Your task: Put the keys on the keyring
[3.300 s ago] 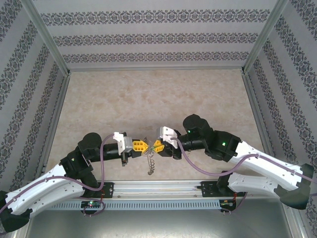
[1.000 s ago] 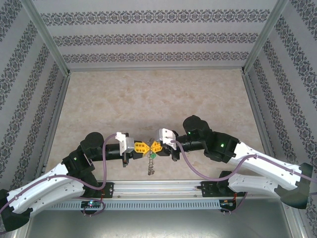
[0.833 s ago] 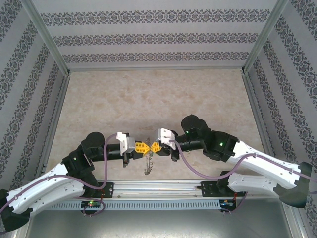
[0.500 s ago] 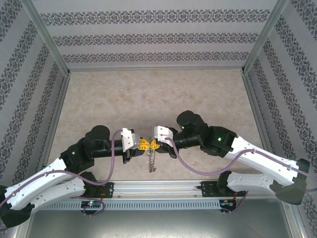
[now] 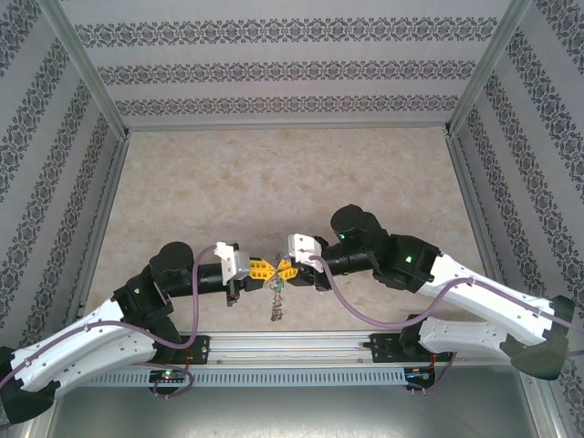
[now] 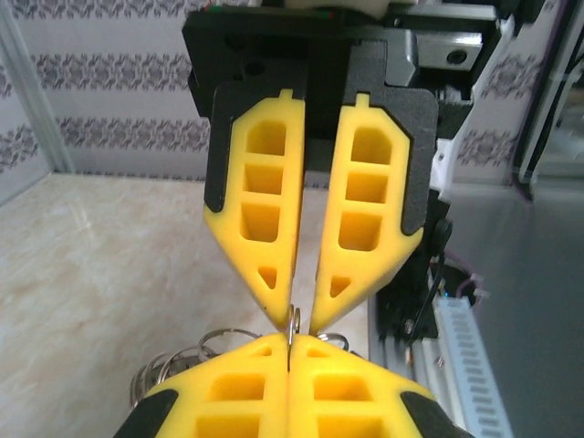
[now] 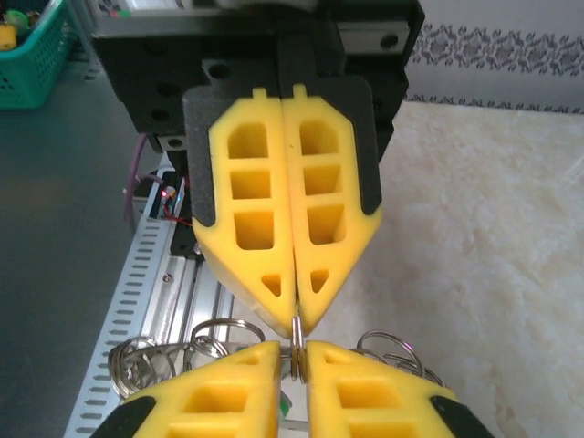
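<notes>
Yellow left fingers (image 5: pixel 262 269) and right fingers (image 5: pixel 288 268) meet tip to tip, only the left pair clamped on the keyring (image 5: pixel 276 304) dangling above the near edge of the counter (image 5: pixel 274 182).

I count two white and black robot arms (image 5: pixel 100 342), one to each side of the hanging keyring of silvery wire loops (image 5: pixel 276 306); that keyring is one. Two grippers: the left gripper (image 5: pixel 270 270) just left of its top, the right gripper (image 5: pixel 282 269) just right. Each has two yellow latticed plastic fingers (image 6: pixel 239 251), four in all. One small key with a green plastic head (image 5: pixel 281 285) beside the keyring's top. Two purple cables (image 5: pixel 190 292). The wire loops are several; I cannot fix their number
</notes>
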Controlling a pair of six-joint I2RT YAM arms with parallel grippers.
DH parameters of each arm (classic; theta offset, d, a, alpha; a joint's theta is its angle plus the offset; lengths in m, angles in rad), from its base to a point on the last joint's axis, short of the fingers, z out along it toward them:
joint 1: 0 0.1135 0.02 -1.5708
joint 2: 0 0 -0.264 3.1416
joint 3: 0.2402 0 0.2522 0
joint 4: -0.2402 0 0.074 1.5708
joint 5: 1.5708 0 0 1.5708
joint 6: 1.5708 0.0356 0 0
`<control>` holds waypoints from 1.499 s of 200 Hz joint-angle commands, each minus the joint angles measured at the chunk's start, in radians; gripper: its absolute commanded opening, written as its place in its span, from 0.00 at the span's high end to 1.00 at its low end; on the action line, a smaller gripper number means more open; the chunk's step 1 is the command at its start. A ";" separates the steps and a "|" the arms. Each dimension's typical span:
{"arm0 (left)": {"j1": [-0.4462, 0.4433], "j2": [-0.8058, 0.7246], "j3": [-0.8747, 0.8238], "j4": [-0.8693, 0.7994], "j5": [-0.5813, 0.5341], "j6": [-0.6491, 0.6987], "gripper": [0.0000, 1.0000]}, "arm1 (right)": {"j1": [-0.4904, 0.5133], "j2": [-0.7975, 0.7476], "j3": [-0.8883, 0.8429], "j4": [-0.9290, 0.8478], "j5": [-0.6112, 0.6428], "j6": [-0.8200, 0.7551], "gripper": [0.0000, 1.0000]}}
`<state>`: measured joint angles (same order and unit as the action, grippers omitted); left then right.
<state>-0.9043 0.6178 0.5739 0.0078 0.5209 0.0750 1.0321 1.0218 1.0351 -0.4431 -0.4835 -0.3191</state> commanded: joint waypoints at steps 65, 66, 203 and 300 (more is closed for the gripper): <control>-0.007 -0.004 -0.060 0.357 0.094 -0.140 1.00 | 0.006 -0.052 -0.068 0.122 -0.027 0.070 0.93; -0.007 -0.004 -0.059 0.354 0.092 -0.140 1.00 | 0.006 -0.052 -0.067 0.121 -0.025 0.069 0.94; -0.010 0.066 0.127 -0.119 -0.049 0.037 1.00 | 0.011 0.111 0.146 -0.125 0.052 -0.083 0.95; -0.009 -0.061 -0.016 0.215 0.065 -0.075 1.00 | -0.015 -0.077 -0.082 0.172 -0.021 0.087 0.78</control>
<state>-0.9043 0.5800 0.5655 0.0807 0.5457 0.0315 1.0290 0.9741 0.9848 -0.3756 -0.4477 -0.2832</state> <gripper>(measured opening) 0.060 0.225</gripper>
